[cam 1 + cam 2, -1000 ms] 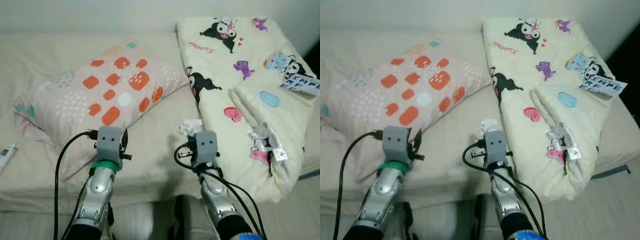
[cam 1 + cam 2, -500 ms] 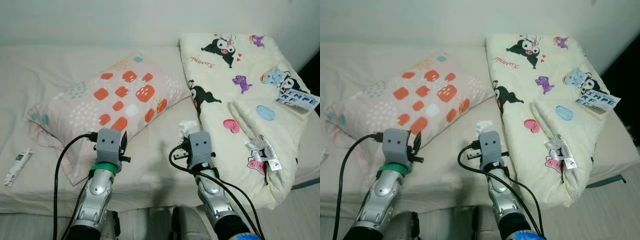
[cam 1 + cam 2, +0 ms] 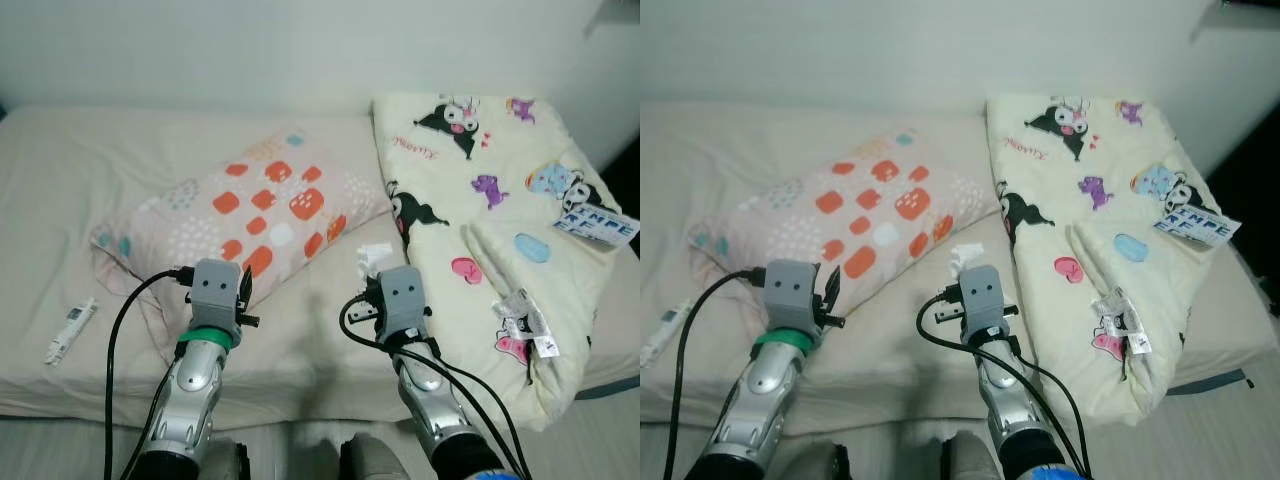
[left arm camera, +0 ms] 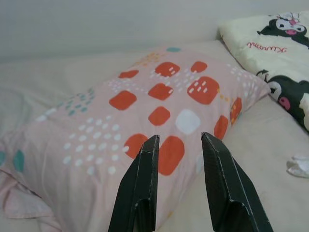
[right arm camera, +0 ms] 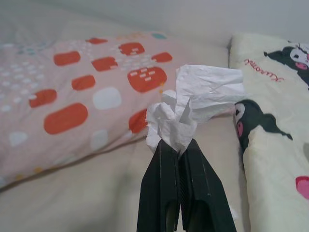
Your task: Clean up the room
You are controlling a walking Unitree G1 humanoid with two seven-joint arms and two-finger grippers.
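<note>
Bed (image 3: 60, 200) took most of the scene, with a beige sheet, and the robot stood at its near edge. On the robot's right lay a folded cream blanket (image 3: 470, 190) with cartoon prints, and in the middle a pillow (image 3: 250, 215) with orange patches, tilted across the mattress. A small tube (image 3: 68, 330) lay on the sheet, well apart on the left.

Right gripper (image 5: 179, 142) was pressed together on a crumpled white tissue (image 5: 193, 104), held up above the sheet between pillow and blanket. Left gripper (image 4: 178, 140) hovered near the pillow with fingers spread and nothing between them.

In my judgement the tissue could slip out, because only its lower tip was pinched and the loose part stood free; a quick swing of the arm could pull it away, and it would fall back on the bed.

Pink cursive writing on the blanket, near the black character, read "Kuromi". A paper card (image 3: 596, 222) on the blanket showed dark letters like "IMPE", partly cut. White tags (image 3: 524, 318) were unreadable.
</note>
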